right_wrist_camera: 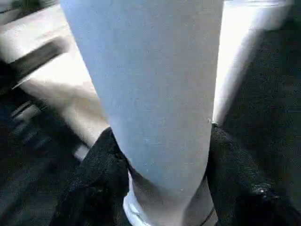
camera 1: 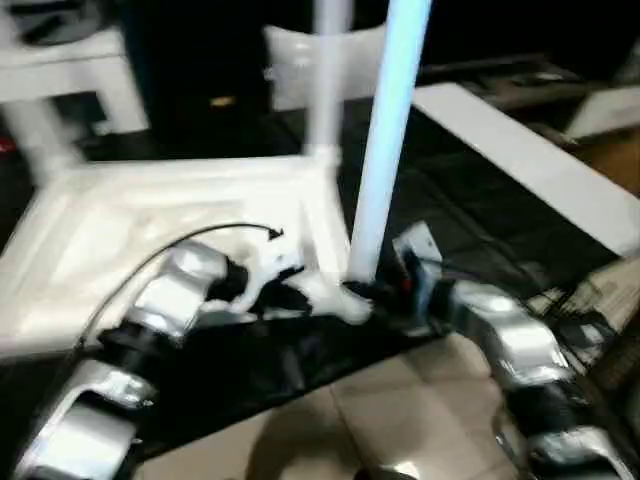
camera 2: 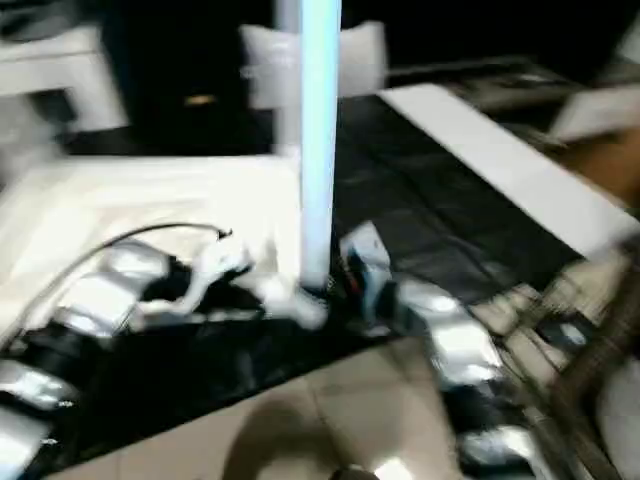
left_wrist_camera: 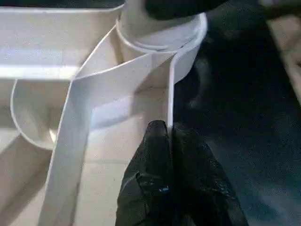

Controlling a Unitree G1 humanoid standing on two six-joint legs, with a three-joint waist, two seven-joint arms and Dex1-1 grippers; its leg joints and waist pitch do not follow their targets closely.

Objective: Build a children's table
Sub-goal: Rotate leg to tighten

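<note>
The white table top (camera 1: 120, 230) lies upside down on a black mat, its ribbed underside facing up. One white leg (camera 1: 328, 80) stands upright in the far right corner socket. A second leg (camera 1: 390, 130), bluish white, stands at the near right corner socket (left_wrist_camera: 160, 37). My right gripper (right_wrist_camera: 164, 136) is shut around this leg's base, one black finger (right_wrist_camera: 94, 174) on each side of it. My left gripper (left_wrist_camera: 168, 129) is shut on the top's thin rim wall (left_wrist_camera: 170, 89), just beside that socket.
A long white board (camera 1: 530, 160) lies on the black mat (camera 1: 470, 230) to the right. White furniture (camera 1: 70, 70) stands at the back left, and a pale pillow (camera 1: 290, 60) behind the far leg. Tiled floor (camera 1: 380, 420) shows nearest me.
</note>
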